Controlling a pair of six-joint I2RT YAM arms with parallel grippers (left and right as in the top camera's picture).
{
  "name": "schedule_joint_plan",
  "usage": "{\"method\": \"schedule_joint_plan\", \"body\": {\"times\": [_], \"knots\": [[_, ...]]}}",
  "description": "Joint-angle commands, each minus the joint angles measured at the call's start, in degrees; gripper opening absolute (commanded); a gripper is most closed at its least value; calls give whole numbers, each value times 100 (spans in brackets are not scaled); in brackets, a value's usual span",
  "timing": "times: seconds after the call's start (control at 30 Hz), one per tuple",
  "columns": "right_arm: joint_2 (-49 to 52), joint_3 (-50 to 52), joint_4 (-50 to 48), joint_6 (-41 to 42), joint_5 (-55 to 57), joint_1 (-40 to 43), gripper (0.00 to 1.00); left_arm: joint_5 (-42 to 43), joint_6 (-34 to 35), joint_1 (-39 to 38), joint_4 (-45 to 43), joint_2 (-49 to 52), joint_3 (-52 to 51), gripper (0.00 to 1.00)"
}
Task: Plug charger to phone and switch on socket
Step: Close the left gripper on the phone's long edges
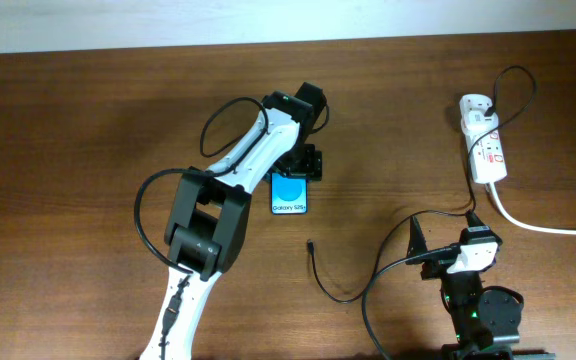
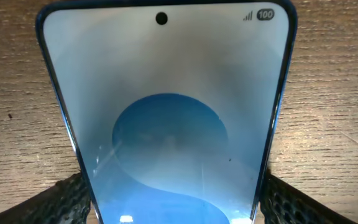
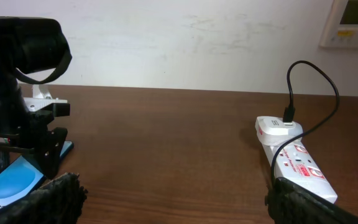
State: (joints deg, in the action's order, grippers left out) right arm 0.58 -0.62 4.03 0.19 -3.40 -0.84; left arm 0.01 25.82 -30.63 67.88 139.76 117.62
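The phone (image 1: 290,193) lies flat on the brown table, "Galaxy" text at its near end. My left gripper (image 1: 302,163) is at the phone's far end, a finger beside each long edge; the left wrist view is filled by the light-blue screen (image 2: 166,112). The charger, a thin black cable (image 1: 326,287), runs from the socket to a loose plug tip (image 1: 310,243) lying on the table near the phone's near end. The socket (image 1: 485,140), a white power strip, lies at the far right and shows in the right wrist view (image 3: 297,158). My right gripper (image 1: 445,237) is open and empty.
A thick white cord (image 1: 543,226) leads from the socket off the right edge. In the right wrist view the left arm's black head (image 3: 23,43) stands over the phone (image 3: 11,186). A pale wall runs behind the table.
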Motion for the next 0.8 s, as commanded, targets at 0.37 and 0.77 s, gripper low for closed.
{"method": "schedule_joint_plan", "body": {"times": [0.37, 0.77], "knots": [[-37, 31, 31, 11, 46, -37, 98, -42, 68, -11, 20, 317, -57, 78], [-37, 31, 31, 11, 46, -37, 98, -46, 61, 7, 428, 315, 417, 75]]}}
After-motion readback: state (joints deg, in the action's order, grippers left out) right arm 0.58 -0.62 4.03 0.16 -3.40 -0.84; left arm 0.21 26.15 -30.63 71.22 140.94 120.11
